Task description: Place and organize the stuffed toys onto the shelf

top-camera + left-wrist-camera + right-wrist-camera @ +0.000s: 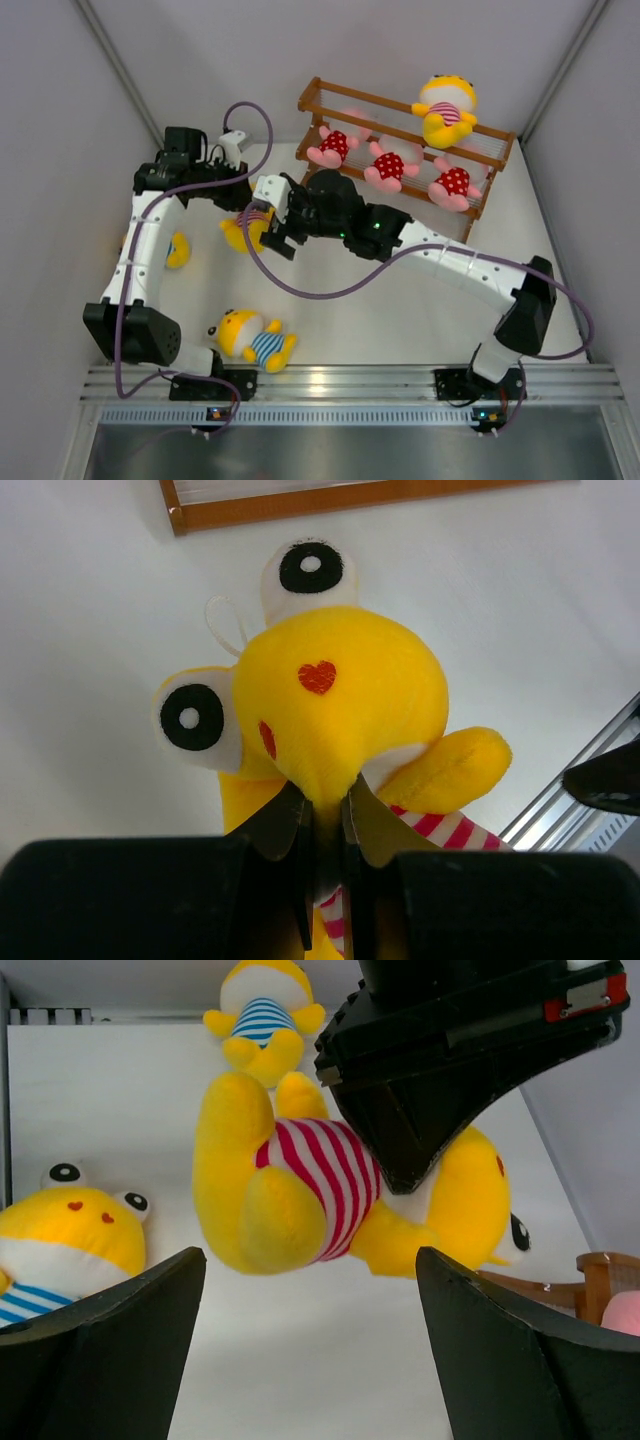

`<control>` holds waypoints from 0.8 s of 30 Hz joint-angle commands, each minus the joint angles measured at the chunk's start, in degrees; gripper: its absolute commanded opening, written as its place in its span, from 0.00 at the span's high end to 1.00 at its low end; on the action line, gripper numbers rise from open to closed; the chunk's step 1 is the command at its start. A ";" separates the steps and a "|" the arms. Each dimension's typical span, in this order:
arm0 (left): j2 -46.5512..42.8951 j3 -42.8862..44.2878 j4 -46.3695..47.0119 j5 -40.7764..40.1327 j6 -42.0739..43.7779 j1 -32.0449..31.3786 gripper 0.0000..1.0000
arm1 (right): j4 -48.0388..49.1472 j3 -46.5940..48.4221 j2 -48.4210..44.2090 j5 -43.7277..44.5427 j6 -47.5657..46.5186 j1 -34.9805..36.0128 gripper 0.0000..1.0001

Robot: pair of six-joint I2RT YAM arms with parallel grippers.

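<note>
The shelf (405, 150) stands at the back right. Three pink stuffed toys in red dotted outfits (388, 165) lie on its tiers. A yellow pink-striped toy (445, 108) sits on top. My left gripper (250, 212) is shut on another yellow pink-striped toy (235, 235), with its jaws (325, 810) pinching the plush just under the head (340, 700). My right gripper (272, 225) is open right beside this toy. In the right wrist view the toy (320, 1195) hangs between and beyond the open fingers (310, 1255), without touching them.
A yellow blue-striped toy (255, 340) lies near the front edge and also shows in the right wrist view (262, 1010). Another blue-striped one (178, 250) lies at the left, partly under the left arm, and shows in the right wrist view (70, 1240). Grey walls close in both sides.
</note>
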 commanded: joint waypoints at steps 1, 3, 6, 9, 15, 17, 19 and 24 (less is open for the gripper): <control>-0.91 2.47 -0.31 1.10 -1.23 -0.51 1.00 | 5.53 5.56 3.10 -2.17 -0.10 0.81 0.14; -0.73 2.47 -0.31 0.66 -1.32 -0.60 1.00 | 5.44 6.88 5.30 -3.31 0.16 0.90 0.13; -0.82 2.56 -0.40 1.01 -1.41 -0.60 1.00 | 5.18 8.98 7.42 -3.31 1.30 0.90 0.16; -0.91 3.87 -1.01 0.49 -0.45 -0.60 1.00 | -0.26 12.06 10.49 -2.43 1.75 0.90 0.36; -0.64 7.56 -3.38 -6.35 1.58 -0.60 0.89 | -5.28 14.88 8.93 -1.29 -0.44 0.81 1.00; -0.73 9.32 -3.65 -9.26 1.76 -0.52 0.53 | -6.42 15.67 7.61 -0.85 -1.93 0.20 1.00; -0.82 10.99 -3.65 -15.06 1.50 -0.43 0.08 | -6.78 17.34 5.76 -1.90 -2.38 -0.94 1.00; -1.43 14.94 -4.70 -24.21 0.61 0.88 0.02 | -8.97 24.09 3.74 -5.42 -4.22 -7.79 1.00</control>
